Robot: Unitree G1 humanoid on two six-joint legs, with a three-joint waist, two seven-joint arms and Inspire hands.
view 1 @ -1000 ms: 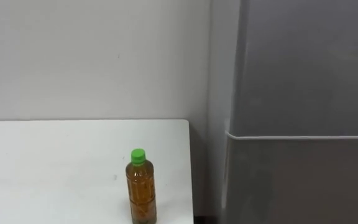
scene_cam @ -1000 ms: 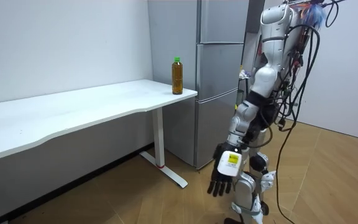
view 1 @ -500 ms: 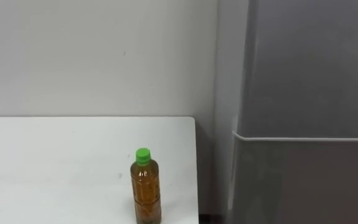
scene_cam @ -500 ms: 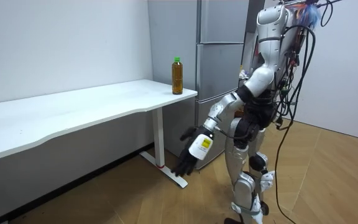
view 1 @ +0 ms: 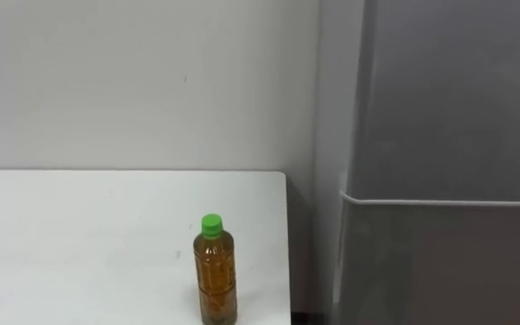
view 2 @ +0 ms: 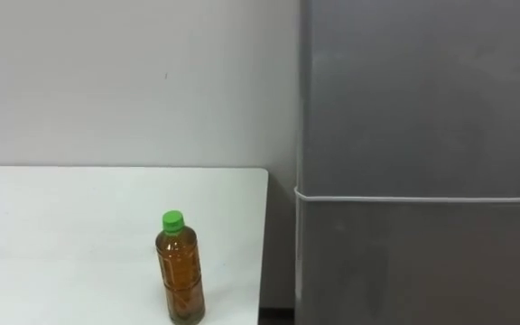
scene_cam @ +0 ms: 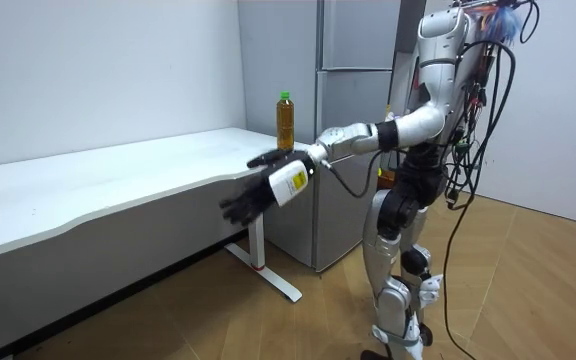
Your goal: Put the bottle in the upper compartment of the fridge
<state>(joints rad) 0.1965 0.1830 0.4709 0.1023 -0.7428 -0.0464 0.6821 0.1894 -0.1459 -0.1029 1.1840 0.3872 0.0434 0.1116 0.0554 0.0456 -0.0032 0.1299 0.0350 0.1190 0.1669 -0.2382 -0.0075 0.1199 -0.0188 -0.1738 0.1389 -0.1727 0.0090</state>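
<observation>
An amber bottle (view 1: pixel 216 271) with a green cap stands upright near the right front corner of the white table (view 1: pixel 79 235); in the room view the bottle (scene_cam: pixel 285 121) is at the table end beside the fridge. The grey fridge (view 1: pixel 441 135) stands right of the table with both doors closed, a seam dividing upper door (scene_cam: pixel 358 35) from lower. I stand in front of the fridge and table end. My left hand (scene_cam: pixel 258 192) is stretched out at table height toward the room view's left, fingers spread and open, holding nothing, short of the bottle.
A white wall runs behind the table (scene_cam: pixel 118 180). A narrow gap separates the table edge from the fridge side (view 1: pixel 328 181). Wooden floor (scene_cam: pixel 528 280) lies open around me.
My left arm swung up from hanging by my leg to reaching out level with the tabletop. The eye view shifted slightly; the bottle stands where it was.
</observation>
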